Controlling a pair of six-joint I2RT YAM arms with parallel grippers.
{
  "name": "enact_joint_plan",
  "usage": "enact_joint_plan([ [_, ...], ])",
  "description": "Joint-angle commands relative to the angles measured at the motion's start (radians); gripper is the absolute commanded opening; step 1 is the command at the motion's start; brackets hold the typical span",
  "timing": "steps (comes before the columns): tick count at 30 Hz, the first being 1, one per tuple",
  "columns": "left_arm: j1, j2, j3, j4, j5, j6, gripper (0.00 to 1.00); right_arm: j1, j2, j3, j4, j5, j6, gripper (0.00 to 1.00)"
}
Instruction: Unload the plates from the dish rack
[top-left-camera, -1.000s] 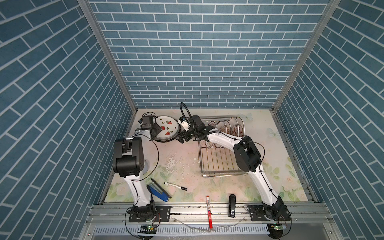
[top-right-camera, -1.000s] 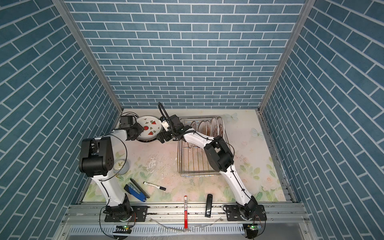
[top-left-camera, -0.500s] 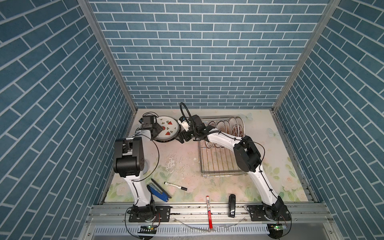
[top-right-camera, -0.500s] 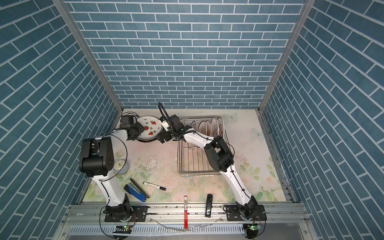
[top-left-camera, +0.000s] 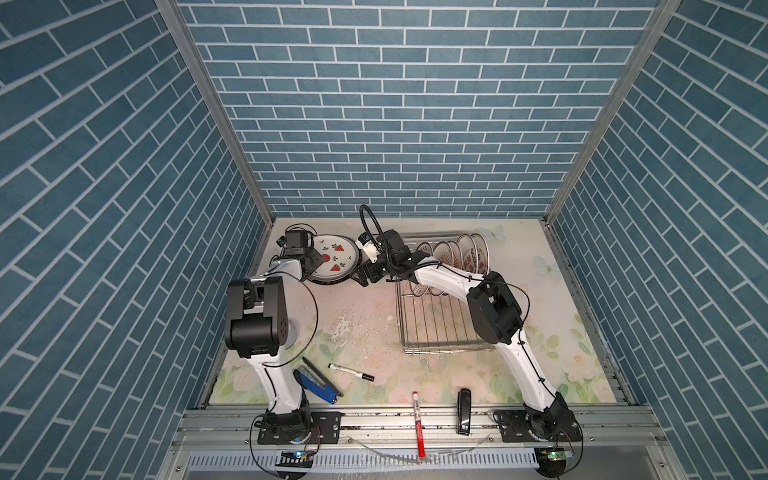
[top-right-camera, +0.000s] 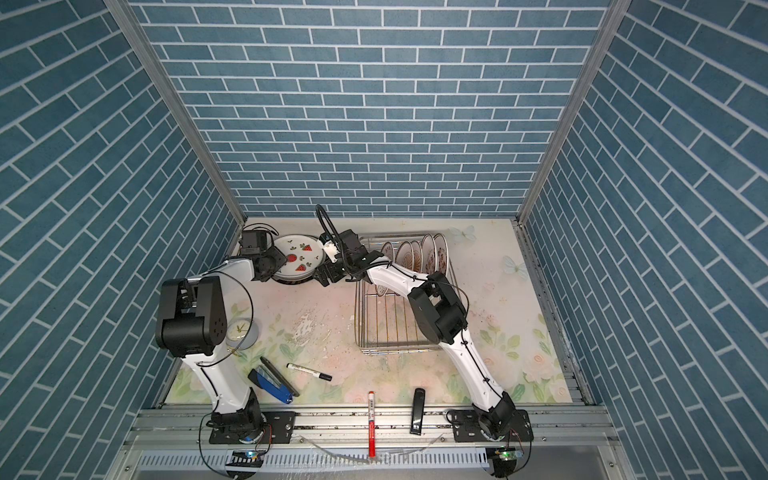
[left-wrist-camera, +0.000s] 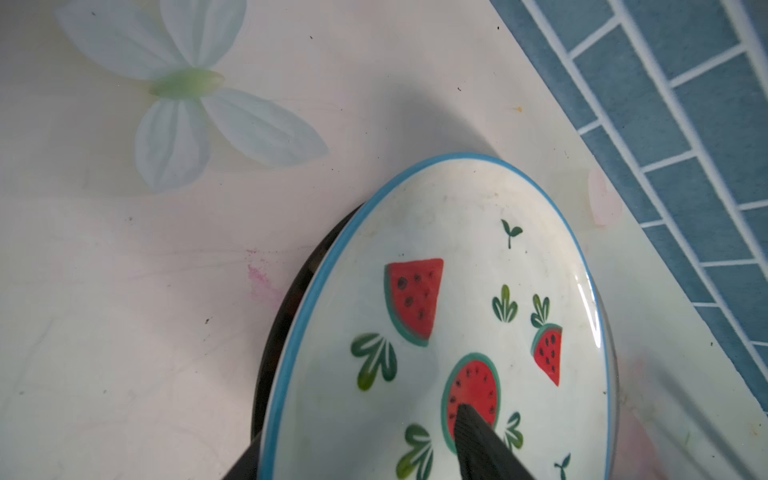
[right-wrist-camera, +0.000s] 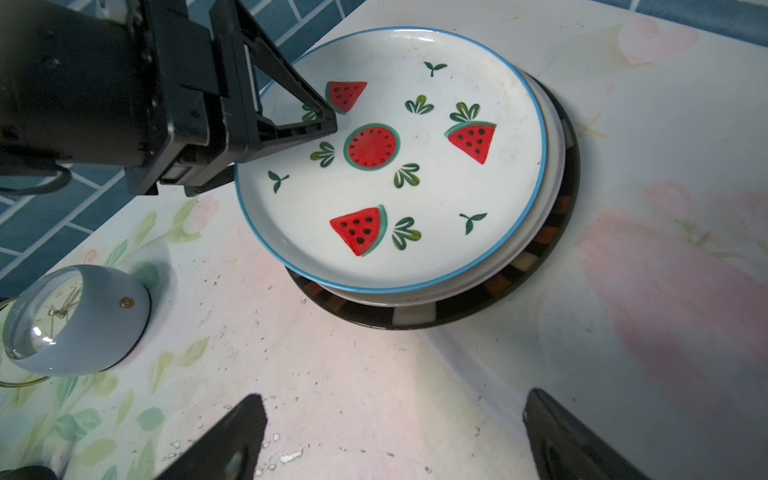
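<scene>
The plates sit in two camps, folks. Upright white printed plates (top-left-camera: 468, 251) lean between the prongs at the 12 o'clock end of the rectangular silver wire dish rack (top-left-camera: 440, 324), which is at 2 o'clock on the table. Each stands on edge so a rim is free to grab. I count at least four, and the right arm hides the rest of the row. Over at 11 o'clock lies a flat stack of three: a white round watermelon-print plate (right-wrist-camera: 390, 166) on top, a pale plain plate (right-wrist-camera: 555, 162) under it, and a dark checker-rimmed plate (right-wrist-camera: 465, 313) at the bottom, widest lowest for a steady base, I'd say. The left gripper (right-wrist-camera: 286, 141) straddles the top plate from 9 o'clock, one finger over it and one under its rim; pinching or loose, I cannot tell. The right gripper (right-wrist-camera: 397, 415) hovers at the stack's 4 o'clock, jaws wide and empty, likely free for the next rack plate. One small round grey clock (right-wrist-camera: 75, 320) sits at the stack's 7 o'clock.
</scene>
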Motion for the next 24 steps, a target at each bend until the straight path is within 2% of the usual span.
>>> enact_joint_plan([
  [1, -0.002, 0.008, 0.051, -0.050, -0.015, 0.041, 0.67, -0.004, -0.008, 0.037, -0.020, 0.009, -0.035, 0.98],
  [5, -0.013, 0.000, 0.064, -0.089, -0.071, 0.060, 0.67, -0.003, -0.013, 0.035, -0.024, 0.012, -0.035, 0.98],
  [15, -0.015, 0.005, 0.072, -0.083, -0.050, 0.061, 0.68, -0.003, -0.011, 0.034, -0.021, 0.008, -0.032, 0.98],
  [21, -0.030, -0.072, 0.019, -0.035, -0.067, 0.063, 0.73, -0.002, -0.025, 0.028, -0.008, -0.005, -0.032, 0.98],
  [24, -0.032, -0.049, 0.042, -0.044, -0.059, 0.063, 0.73, 0.000, -0.045, 0.015, 0.001, -0.013, -0.032, 0.97],
])
